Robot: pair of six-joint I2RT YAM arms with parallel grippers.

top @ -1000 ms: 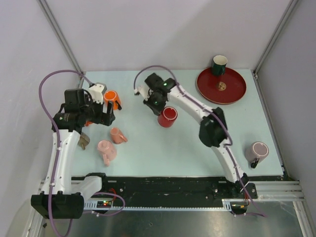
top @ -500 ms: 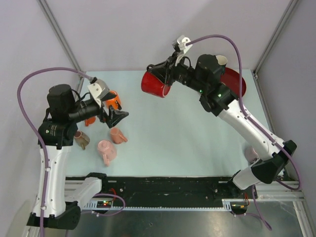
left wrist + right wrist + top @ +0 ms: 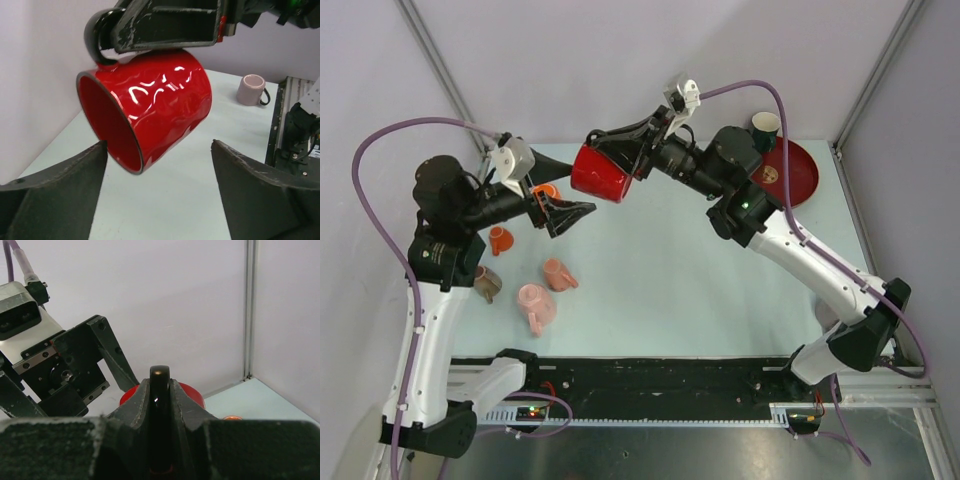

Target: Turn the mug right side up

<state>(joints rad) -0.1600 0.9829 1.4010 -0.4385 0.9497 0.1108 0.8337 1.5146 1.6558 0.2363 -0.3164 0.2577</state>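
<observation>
The red mug (image 3: 600,173) with a black handle (image 3: 160,390) hangs in the air over the table's far left. It lies on its side, with its mouth towards my left gripper. My right gripper (image 3: 610,143) is shut on the handle from the right; the red body (image 3: 192,390) shows behind its fingers. My left gripper (image 3: 575,215) is open and empty, just left of and below the mug. In the left wrist view the mug (image 3: 160,95) floats above the gap between my two fingers (image 3: 60,190), touching neither.
Two pink mugs (image 3: 535,305) (image 3: 558,272), a small orange cup (image 3: 500,238), an orange mug (image 3: 545,190) and a brown cup (image 3: 485,283) sit at the left. A red plate (image 3: 795,175) and a green cup (image 3: 765,128) are far right. A mauve mug (image 3: 252,89) stands near right.
My right gripper lifted the red mug off the table, tipped it onto its side and carried it left. My left gripper rose and turned to face it.
</observation>
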